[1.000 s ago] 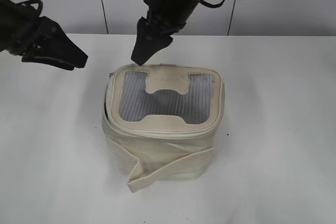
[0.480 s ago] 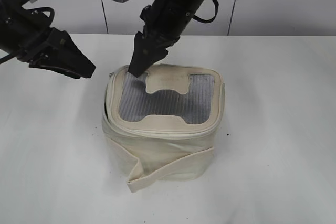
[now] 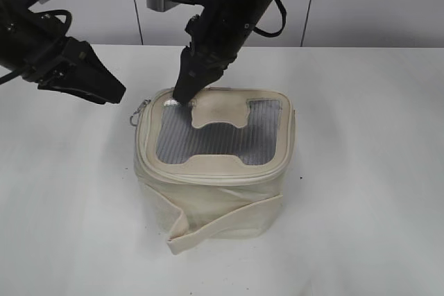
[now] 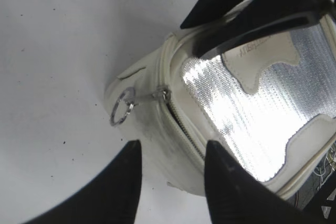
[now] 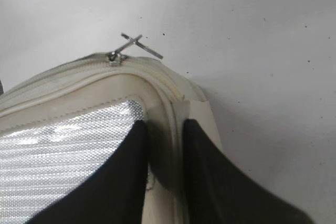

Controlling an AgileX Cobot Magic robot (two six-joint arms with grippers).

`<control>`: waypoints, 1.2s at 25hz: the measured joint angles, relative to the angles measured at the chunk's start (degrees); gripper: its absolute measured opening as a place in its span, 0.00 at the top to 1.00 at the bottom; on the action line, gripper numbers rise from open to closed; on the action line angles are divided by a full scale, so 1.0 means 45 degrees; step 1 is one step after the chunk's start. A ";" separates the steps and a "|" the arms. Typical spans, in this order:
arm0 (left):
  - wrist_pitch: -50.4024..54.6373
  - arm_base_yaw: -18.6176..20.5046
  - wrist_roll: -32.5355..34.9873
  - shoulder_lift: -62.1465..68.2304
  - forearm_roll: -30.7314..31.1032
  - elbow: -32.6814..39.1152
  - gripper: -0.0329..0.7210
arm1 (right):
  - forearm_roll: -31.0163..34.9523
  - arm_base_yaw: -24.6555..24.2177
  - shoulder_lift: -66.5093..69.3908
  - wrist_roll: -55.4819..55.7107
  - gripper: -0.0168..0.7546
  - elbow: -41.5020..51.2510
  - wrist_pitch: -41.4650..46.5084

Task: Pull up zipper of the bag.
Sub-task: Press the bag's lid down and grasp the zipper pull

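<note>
While the right tool (image 3: 182,95) pinches the bag's edge between its tips at the lid's far-left corner, the bag (image 3: 211,164) sits mid-counter (image 3: 361,171); the zipper (image 4: 181,124) runs along the lid's left edge, its slider's ring pull (image 4: 122,113) sticking out sideways off that corner; the left tool (image 3: 104,86), spread open and empty, hovers just left of the ring and is probably the nearer arm; the ring lies beyond its fingertips (image 4: 131,153), track running toward the front.
</note>
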 joint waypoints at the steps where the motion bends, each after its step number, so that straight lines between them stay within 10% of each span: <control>1: 0.0000 0.0000 0.0000 0.0000 0.0000 0.0000 0.54 | 0.0009 0.0000 0.0029 0.0012 0.77 -0.0011 0.0000; 7: -0.0107 0.0000 0.0000 0.0000 0.0000 0.0000 0.52 | 0.0055 -0.0013 0.0103 0.0049 0.90 -0.0083 0.0071; 30: -0.0816 -0.0627 0.0011 0.1167 0.0922 0.0000 0.44 | -0.0002 -0.0013 0.0008 0.0490 0.91 -0.0133 0.0152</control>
